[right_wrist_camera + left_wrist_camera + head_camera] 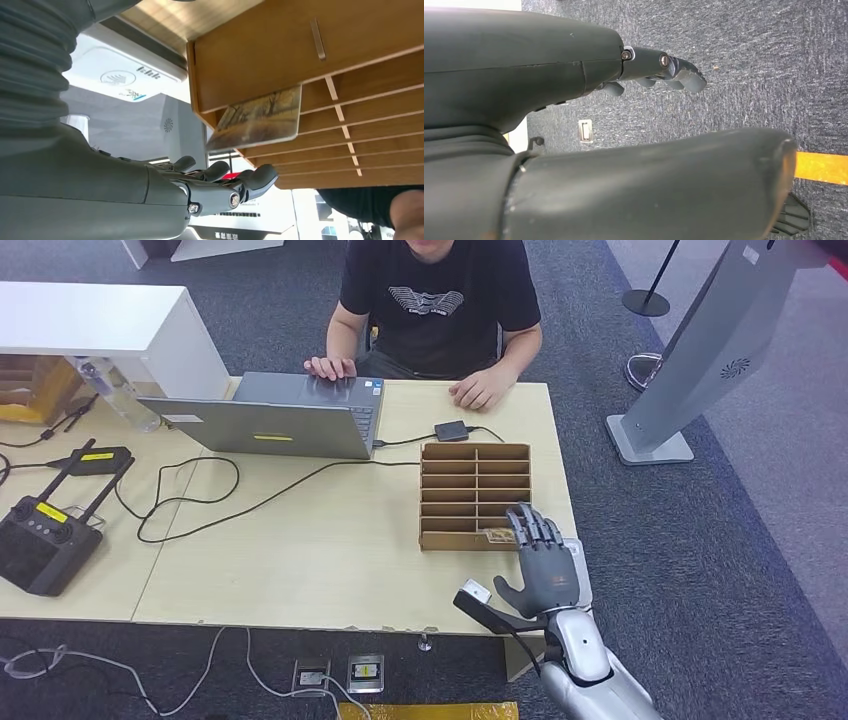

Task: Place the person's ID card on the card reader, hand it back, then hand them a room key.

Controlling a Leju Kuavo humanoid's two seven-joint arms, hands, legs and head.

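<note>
Right hand (541, 565): fingers spread apart, holding nothing, at the counter's (330, 550) near right corner.
Room key (257, 119): standing in the nearest slot of the wooden organizer (474, 495), just beside the fingers.
Left hand (659, 70): fingers straight, empty.

Room key (497, 535) partly behind right hand (541, 562); person's head (437, 248) cropped
</note>
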